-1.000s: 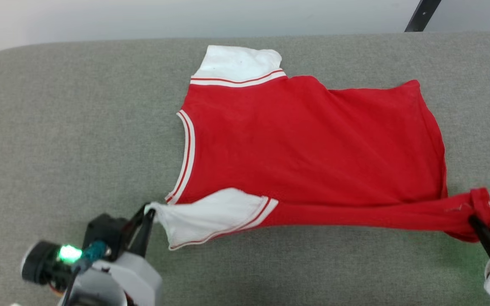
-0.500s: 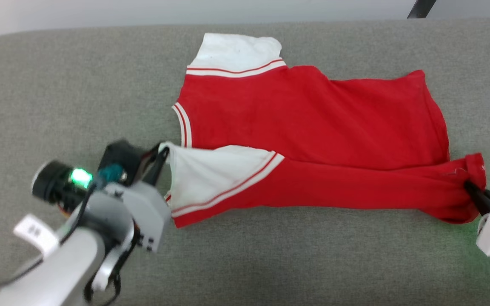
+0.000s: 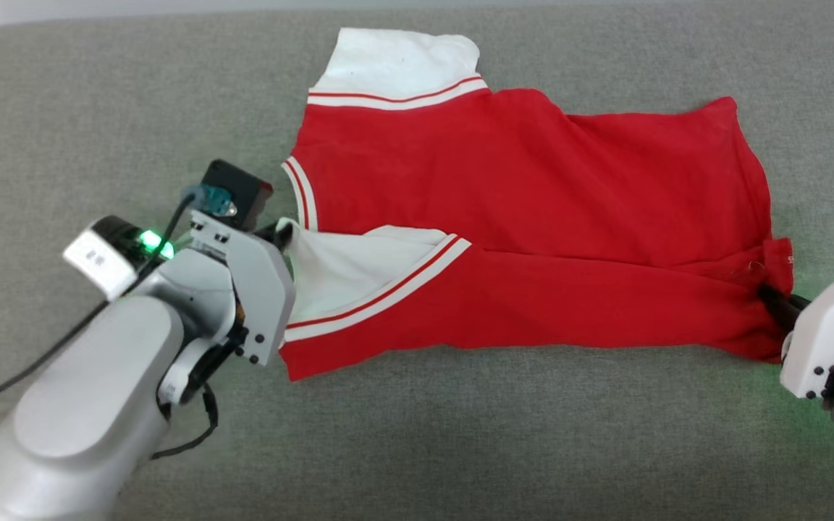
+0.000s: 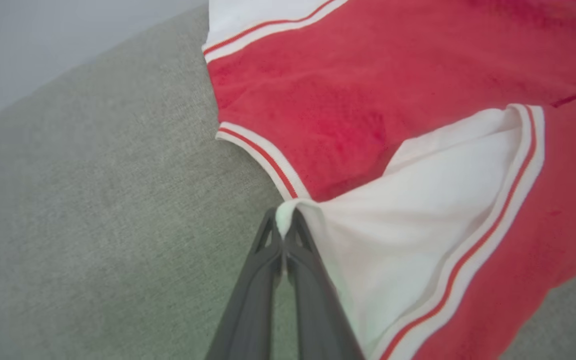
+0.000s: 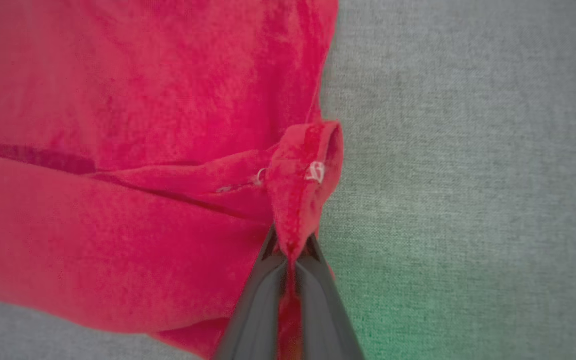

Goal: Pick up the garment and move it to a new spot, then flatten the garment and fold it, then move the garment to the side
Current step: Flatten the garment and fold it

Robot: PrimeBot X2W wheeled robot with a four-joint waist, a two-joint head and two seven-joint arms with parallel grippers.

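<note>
Grey woven fabric surface (image 3: pixel 460 434) runs under everything, w/ a pale strip of wall (image 3: pixel 26 11) top left. Your small bright-red soft garment w/ white stripe-edged end panels (image 3: pixel 518 181) lies spread mid-surface, near edge folded up over the body. White tag (image 3: pixel 95 255) behind the left gripper (image 3: pixel 277 233) carries dark marks, too small to read. That gripper's jaws are pinched tight on the white panel's corner; in head view its housing hides most of the fingers. Right gripper (image 3: pixel 770 297) is clamped on the red hem corner, arm cut off at frame edge. Small white thread bit (image 5: pixel 314 171) on that hem: can't tell what it is.
</note>
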